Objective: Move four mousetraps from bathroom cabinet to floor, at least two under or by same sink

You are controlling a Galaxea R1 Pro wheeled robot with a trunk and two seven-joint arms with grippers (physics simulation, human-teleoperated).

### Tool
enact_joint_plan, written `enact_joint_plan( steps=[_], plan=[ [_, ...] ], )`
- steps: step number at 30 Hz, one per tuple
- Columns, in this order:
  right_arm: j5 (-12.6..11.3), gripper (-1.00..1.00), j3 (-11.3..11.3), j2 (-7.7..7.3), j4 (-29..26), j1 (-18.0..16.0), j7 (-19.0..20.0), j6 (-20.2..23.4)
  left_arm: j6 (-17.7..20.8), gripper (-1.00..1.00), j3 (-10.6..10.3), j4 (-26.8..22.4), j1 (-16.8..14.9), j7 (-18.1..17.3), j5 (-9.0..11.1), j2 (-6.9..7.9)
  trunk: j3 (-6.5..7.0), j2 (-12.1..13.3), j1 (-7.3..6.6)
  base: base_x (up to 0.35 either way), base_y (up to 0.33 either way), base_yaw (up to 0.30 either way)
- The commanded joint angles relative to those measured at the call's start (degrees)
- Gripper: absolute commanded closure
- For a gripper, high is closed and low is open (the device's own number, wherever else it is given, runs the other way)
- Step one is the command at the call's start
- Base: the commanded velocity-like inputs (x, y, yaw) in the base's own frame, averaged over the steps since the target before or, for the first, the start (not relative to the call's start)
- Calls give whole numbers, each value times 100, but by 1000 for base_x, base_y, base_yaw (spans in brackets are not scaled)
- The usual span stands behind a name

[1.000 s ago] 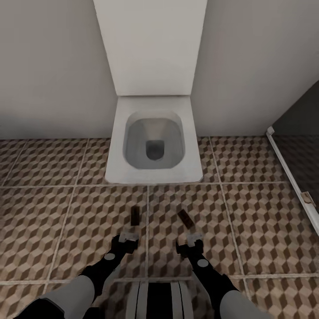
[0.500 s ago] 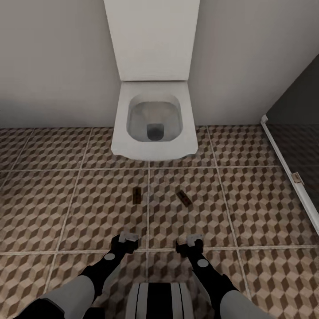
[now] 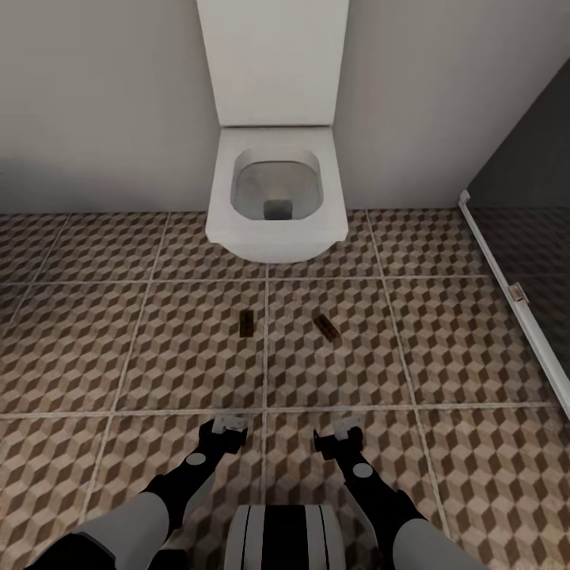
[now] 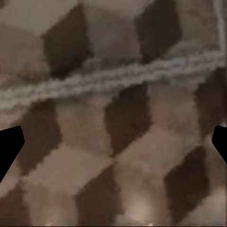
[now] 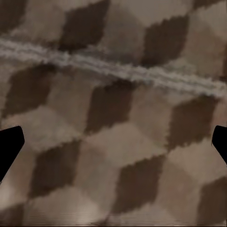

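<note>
We find two mousetraps on the bathroom floor [image 3: 119, 356], in front of a white toilet [image 3: 277, 206]. The left mousetrap [image 3: 247, 324] lies lengthwise beside a grout line; the right mousetrap [image 3: 326, 328] lies tilted, just across that line. Both read as small flat dark-brown rectangles; finer detail is too small to tell. The left claw [image 3: 229, 427] and right claw [image 3: 344, 431] hang low over the tiles, fingers spread wide, holding nothing.

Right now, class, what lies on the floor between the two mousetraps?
Head view: between the left mousetrap and the right mousetrap there is bare patterned floor, crossed by one pale grout line.
</note>
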Motion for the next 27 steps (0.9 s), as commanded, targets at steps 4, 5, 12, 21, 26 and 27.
enact_joint_plan(
  steps=[4, 5, 12, 21, 26, 27],
  plan=[
    [48, -100, 29, -2, 6, -4, -48, -5, -22, -100, -50, 8, -4, 29, 54, 1, -3, -1, -2, -52, 0, 0],
    [48, -100, 29, -2, 6, -4, -48, -5, -22, -100, -50, 9, -4, 29, 54, 2, -3, -1, -2, -29, 0, 0],
    [48, -100, 29, -2, 6, -4, -46, -6, -16, -100, -50, 12, -4, 29, 55, 6, -3, -1, -2, -10, 0, 0],
    [48, -100, 29, -2, 6, -4, -46, -6, -12, -100, -50, 13, -4, 29, 56, 6, -3, -1, -2, -2, 0, 0],
    [48, -100, 30, -1, 6, -3, -46, -10, -9, -100, -50, 14, -4, 29, 56, 6, 108, 6, -15, 0, 0, 0],
    [48, -100, 32, -2, 6, -3, -46, -11, -8, -100, -50, 14, -4, 29, 56, 4, 130, 7, -17, 0, 0, 0]
  ],
)
